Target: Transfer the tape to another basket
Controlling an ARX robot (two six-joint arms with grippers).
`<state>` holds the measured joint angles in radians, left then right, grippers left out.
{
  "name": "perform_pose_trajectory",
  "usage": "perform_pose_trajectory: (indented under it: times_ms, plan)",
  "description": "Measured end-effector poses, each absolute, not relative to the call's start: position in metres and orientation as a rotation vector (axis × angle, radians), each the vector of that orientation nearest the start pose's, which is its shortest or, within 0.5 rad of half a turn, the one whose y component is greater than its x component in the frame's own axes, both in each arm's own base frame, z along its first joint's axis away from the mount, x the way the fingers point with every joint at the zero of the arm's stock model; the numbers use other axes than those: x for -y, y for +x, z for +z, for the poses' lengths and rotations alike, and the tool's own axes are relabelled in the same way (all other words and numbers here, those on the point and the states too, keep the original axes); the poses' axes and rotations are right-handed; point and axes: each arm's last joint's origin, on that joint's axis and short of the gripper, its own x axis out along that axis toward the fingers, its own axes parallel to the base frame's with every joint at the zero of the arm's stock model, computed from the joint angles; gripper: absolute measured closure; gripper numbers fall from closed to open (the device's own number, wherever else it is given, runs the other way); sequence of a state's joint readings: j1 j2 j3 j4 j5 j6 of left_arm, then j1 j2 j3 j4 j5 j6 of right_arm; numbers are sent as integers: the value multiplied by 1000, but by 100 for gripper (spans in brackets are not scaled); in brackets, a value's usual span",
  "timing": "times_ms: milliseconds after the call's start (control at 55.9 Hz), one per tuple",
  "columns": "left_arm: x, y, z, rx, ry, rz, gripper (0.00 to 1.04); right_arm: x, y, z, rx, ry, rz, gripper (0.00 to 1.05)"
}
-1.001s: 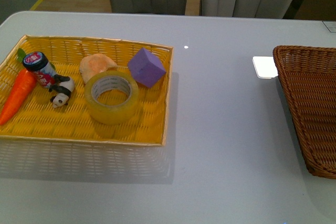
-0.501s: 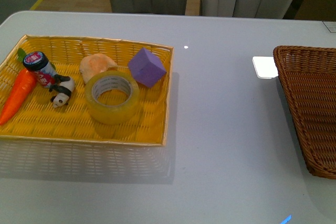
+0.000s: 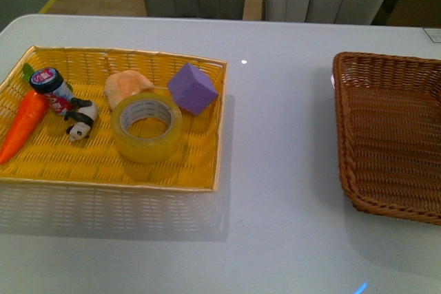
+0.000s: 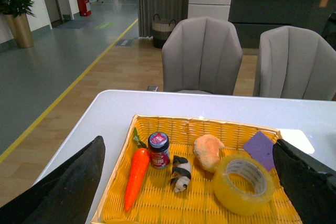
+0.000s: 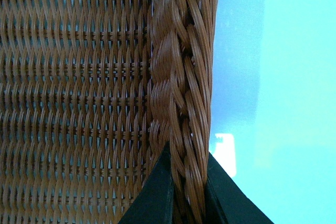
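1. Brown wicker is taking up more of the front view than half a second ago. The brown basket (image 3: 342, 135) is now sitting further toward 9 o'clock on the table (image 3: 275, 191). It is covering the bright patch of reflected light that was lying just beside its rim.
2. The right gripper (image 5: 188, 153) is clenching the braided rim (image 5: 181, 77) of the brown basket, with one dark finger pressing on each side of the braid.
3. The tape (image 3: 146, 148) is lying flat, hole up, in the yellow basket (image 3: 103, 182) on the 9 o'clock side of the table. It is well apart from the brown basket at 3 o'clock and is staying in the same spot as before.
4. Around the tape nothing is shifting:
   - A purple cube (image 3: 193, 89) is sitting just beside it at 1 o'clock.
   - A bread roll (image 3: 124, 86) is sitting at 11 o'clock.
   - A toy panda (image 3: 81, 123) is lying at 9 o'clock.
   - A small jar (image 3: 52, 87) and a carrot (image 3: 24, 125) are lying further out toward 9 o'clock.
5. The left gripper (image 4: 188, 145) is hanging released, gripping nothing. Its two dark fingers (image 4: 79, 182) are standing wide apart, with the tape and its neighbours showing between them.
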<state>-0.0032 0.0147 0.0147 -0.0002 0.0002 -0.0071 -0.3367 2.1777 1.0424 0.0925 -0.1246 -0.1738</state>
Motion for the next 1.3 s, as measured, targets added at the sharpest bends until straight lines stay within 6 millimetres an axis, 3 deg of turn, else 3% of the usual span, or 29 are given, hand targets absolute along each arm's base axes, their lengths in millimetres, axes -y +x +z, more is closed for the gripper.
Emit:
perform_pose_trajectory:
  times_ms: [518,697,894,983,1144,1305]
  plan:
    - [0,98,167,0,-7,-3,9,10,363,35,-1047,124,11,100]
    - [0,98,167,0,-7,-3,9,-9,364,35,-1030,135,11,99]
    - [0,98,167,0,-7,-3,9,-1,362,38,-1005,135,-13,70]
    - [0,98,167,0,-7,-3,9,10,358,48,-974,161,-21,55]
    - [0,98,167,0,-7,-3,9,28,346,83,-835,181,-36,31]
    - [0,98,167,0,-7,-3,9,41,315,125,-680,159,-2,8]
